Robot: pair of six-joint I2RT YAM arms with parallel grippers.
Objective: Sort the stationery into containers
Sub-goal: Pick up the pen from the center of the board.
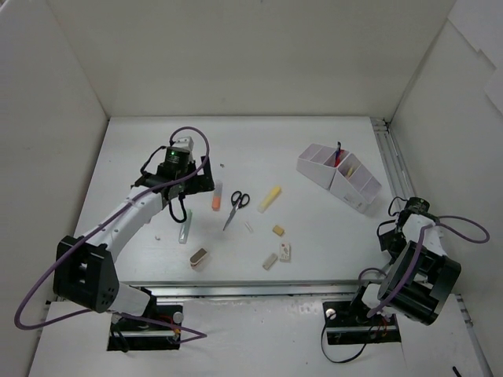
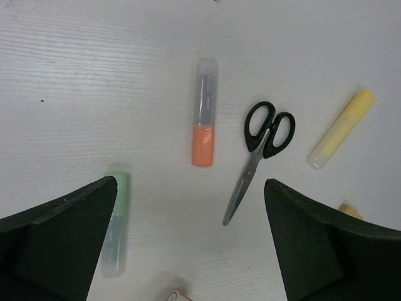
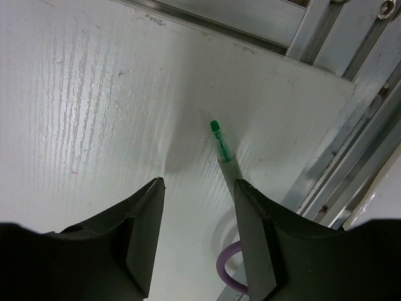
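My left gripper (image 1: 179,207) is open and empty, hovering above the table (image 1: 141,157). In the left wrist view (image 2: 191,188) an orange marker (image 2: 204,113), black-handled scissors (image 2: 260,147) and a yellow marker (image 2: 341,128) lie ahead of it. A pale-green marker (image 2: 114,229) lies by the left finger. The white divided tray (image 1: 339,177) stands at the far right with pens (image 1: 338,155) in it. My right gripper (image 3: 199,185) is open low over the table by the right rail. A green-tipped pen (image 3: 220,143) lies just ahead, its rear hidden behind the right finger.
Beige erasers (image 1: 278,230) (image 1: 284,251) and a small metallic block (image 1: 198,258) lie near the front. White walls enclose the table. Aluminium rails (image 3: 332,144) run along the right edge and a rail (image 1: 259,289) along the front edge.
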